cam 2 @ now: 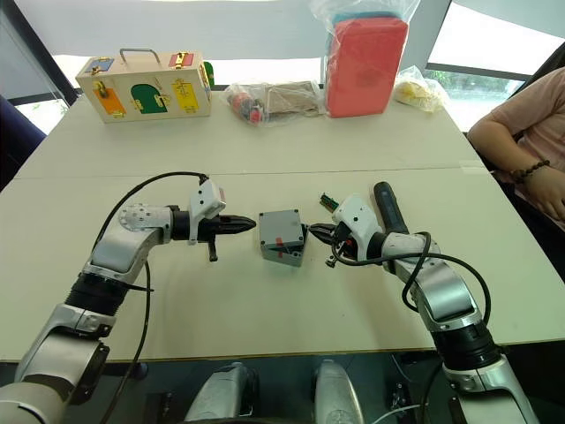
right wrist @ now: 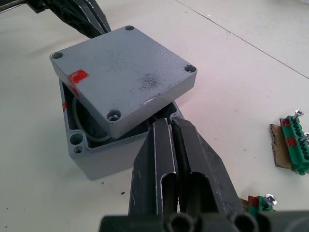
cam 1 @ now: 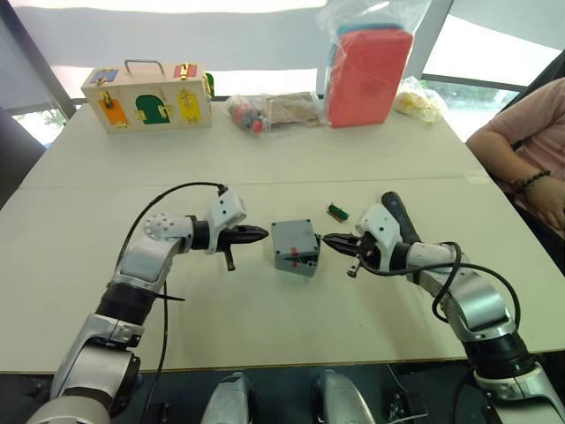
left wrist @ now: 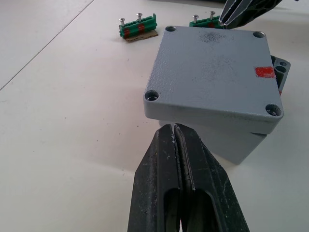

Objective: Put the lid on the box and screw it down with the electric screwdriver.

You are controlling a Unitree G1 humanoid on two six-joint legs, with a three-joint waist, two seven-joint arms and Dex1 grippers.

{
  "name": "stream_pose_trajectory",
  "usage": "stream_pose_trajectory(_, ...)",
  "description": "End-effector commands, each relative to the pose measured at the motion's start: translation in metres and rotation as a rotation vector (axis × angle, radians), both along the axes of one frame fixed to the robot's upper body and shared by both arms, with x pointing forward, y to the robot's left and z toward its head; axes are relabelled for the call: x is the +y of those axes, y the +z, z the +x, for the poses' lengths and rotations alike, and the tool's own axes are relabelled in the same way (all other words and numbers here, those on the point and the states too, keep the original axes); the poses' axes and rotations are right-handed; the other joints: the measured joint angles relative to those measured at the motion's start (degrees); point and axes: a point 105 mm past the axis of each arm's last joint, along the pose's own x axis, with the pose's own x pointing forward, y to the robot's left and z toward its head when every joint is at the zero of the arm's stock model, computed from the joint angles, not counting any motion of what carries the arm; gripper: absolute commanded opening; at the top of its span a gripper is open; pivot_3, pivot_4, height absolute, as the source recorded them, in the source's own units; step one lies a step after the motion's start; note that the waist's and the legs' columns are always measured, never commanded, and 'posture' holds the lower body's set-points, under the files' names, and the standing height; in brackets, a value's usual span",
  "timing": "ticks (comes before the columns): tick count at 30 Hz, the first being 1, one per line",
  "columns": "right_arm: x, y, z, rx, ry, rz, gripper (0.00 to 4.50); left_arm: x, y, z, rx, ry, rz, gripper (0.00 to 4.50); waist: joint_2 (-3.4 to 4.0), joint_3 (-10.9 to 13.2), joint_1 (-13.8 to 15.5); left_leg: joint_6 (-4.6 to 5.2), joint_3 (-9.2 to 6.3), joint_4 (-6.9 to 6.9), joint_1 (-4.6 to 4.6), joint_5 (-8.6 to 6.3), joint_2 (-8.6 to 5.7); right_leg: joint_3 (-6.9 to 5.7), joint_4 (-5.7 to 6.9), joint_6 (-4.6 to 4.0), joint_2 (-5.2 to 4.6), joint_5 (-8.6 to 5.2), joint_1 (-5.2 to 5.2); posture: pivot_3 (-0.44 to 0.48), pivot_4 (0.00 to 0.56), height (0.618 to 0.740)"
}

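1. Head views: the box [cam 1: 296, 254] stands on the surface [cam 1: 291, 159] between both grippers, the lid [cam 1: 294, 236] resting on it.
2. Left wrist view: the left gripper [left wrist: 173, 127], jaws clenched and empty, points at a lid corner.
3. Right wrist view: the right gripper [right wrist: 167, 122], jaws clenched and empty, touches the skewed lid's edge; the electric screwdriver [cam 1: 401, 216] lies beside that arm.

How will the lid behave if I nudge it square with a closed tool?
The lid sits skewed and unscrewed on the box, so it would likely slide or pivot easily. It looks rigid. An overhanging corner could tip under downward pressure.
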Motion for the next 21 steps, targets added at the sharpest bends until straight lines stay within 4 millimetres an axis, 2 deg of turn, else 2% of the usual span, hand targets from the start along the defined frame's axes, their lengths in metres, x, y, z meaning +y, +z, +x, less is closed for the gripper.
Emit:
stream_pose_trajectory(1,0.012,0.009,-0.004,-0.029,0.051,0.016,0.08,-0.009,0.013,0.001,-0.055,-0.034,-0.008,0.0,0.0,0.0,-0.1,0.0,0.0,0.0,0.0,0.0,0.0,0.0,0.0,0.0,0.0,0.0,0.0,0.0,0.15,0.73)
stream_pose_trajectory(9,0.016,0.008,-0.012,-0.012,0.077,0.021,0.08,-0.018,0.013,-0.005,-0.046,-0.079,-0.014,0.0,0.0,0.0,0.0,0.0,0.0,0.0,0.0,0.0,0.0,0.0,0.01,0.0,0.0,0.0,0.0,0.0,0.15,0.73)
stream_pose_trajectory(21,0.016,0.013,-0.02,-0.007,0.081,0.037,0.08,-0.019,0.007,-0.022,-0.006,-0.135,0.002,0.0,0.0,0.0,0.0,0.0,-0.01,0.0,0.0,0.0,0.03,0.0,0.01,0.0,0.0,0.0,0.0,0.0,0.15,0.73)
